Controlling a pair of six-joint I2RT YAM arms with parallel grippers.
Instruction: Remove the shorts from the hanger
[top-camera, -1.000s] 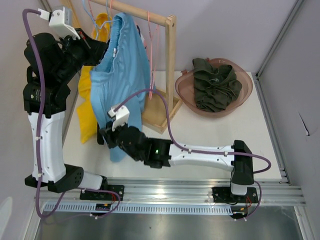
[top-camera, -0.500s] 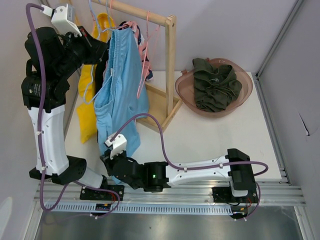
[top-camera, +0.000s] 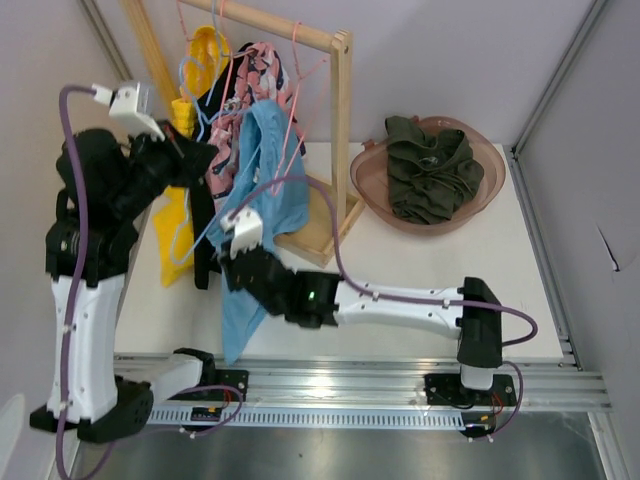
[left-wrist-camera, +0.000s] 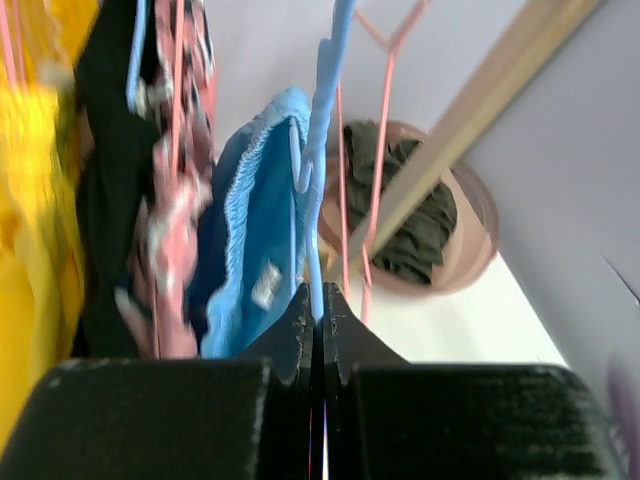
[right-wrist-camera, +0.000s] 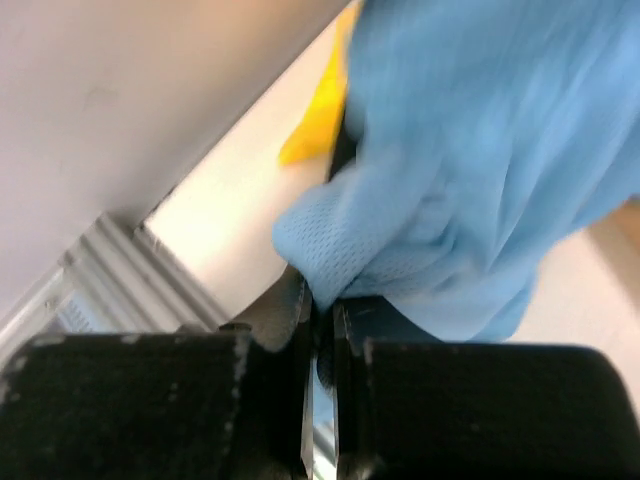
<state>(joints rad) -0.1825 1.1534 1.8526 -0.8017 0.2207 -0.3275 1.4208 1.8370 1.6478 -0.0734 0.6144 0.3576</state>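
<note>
Quick tally: two arms (top-camera: 88, 300) (top-camera: 400, 300), one wooden rack (top-camera: 342, 110), one bowl (top-camera: 365, 170) holding one green garment (top-camera: 430, 165), one pair of blue shorts (top-camera: 262, 135), one yellow garment (top-camera: 172, 225), at least one blue hanger (left-wrist-camera: 318, 200).

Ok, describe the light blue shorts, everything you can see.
The light blue shorts are mesh-looking fabric, with a gathered waistband and a small white tag inside. They hang on the blue hanger, which the left gripper pinches, beside a pink patterned garment. The right gripper is shut on a fold lower down; the cloth trails toward the near edge of the table.
</note>
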